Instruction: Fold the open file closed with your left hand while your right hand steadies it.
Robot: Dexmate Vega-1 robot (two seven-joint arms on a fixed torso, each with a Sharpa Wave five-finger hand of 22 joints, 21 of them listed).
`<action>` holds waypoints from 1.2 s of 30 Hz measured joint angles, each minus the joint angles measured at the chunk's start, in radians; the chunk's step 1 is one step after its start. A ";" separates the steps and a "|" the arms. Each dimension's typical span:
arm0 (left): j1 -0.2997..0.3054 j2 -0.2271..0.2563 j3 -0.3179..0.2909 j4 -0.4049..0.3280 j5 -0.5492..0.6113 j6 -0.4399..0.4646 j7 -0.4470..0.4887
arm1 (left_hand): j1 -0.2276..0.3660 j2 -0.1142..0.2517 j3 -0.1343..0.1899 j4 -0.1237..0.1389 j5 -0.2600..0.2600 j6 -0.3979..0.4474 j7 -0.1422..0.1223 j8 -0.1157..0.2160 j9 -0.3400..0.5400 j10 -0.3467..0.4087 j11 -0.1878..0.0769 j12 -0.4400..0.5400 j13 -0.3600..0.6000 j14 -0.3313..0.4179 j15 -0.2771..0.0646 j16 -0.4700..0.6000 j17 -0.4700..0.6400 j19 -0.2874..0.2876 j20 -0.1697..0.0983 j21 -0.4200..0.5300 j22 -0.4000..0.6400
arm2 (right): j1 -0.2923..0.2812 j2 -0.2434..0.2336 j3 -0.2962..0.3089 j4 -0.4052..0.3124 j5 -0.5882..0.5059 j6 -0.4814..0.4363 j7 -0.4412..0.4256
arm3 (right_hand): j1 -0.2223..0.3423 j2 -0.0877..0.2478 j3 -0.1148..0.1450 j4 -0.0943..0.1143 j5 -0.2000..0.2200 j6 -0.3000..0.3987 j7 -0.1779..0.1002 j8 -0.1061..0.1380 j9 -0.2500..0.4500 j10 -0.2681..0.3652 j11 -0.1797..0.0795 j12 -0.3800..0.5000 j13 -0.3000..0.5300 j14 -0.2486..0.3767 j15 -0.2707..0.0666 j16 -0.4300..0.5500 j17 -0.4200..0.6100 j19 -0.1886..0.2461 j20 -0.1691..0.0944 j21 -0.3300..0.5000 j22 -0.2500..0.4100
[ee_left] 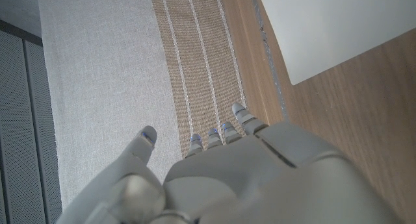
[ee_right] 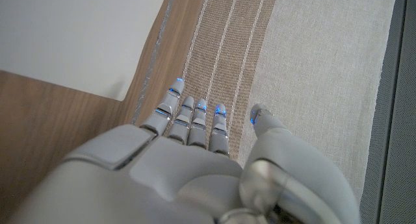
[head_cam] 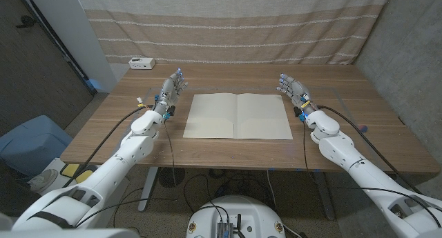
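A cream file lies open on the wooden table, its two halves spread flat with the crease running down the middle. My left hand stands just off the file's left edge, fingers straight and apart, holding nothing. My right hand stands just off the file's right edge in the same way, empty. In the left wrist view my left hand points along the table with a corner of the file beside it. In the right wrist view my right hand is beside the file, not touching it.
A small white box sits at the table's far left corner. A striped beige curtain hangs behind the table. A blue bin stands on the floor to the left. Cables run along both arms.
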 measured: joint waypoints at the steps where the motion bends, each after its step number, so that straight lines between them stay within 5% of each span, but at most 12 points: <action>1: 0.002 0.002 0.000 -0.005 0.001 0.002 0.002 | -0.001 -0.001 0.000 0.000 0.000 0.004 0.004 0.000 0.000 0.002 -0.002 0.000 0.000 0.000 0.000 0.000 0.000 0.000 0.000 0.000 0.000 | -0.003 -0.005 -0.003 -0.009 -0.009 -0.004 -0.009 | 0.000 0.000 0.000 0.000 0.000 0.004 0.004 0.000 0.000 0.004 0.003 0.000 0.000 0.002 0.002 0.005 0.002 0.000 0.000 -0.004 0.000; 36: 0.068 0.061 -0.004 -0.122 0.028 0.045 0.059 | -0.006 -0.006 -0.006 -0.001 0.000 0.047 0.000 0.004 0.000 0.041 0.020 0.008 0.005 0.047 0.029 0.011 0.000 0.027 0.027 0.003 0.000 | -0.031 -0.114 -0.062 -0.183 -0.210 -0.166 -0.144 | 0.000 0.000 0.023 0.009 0.008 0.034 0.012 0.000 0.000 0.025 0.007 0.000 0.005 0.021 0.004 0.014 0.011 0.005 0.005 -0.023 0.000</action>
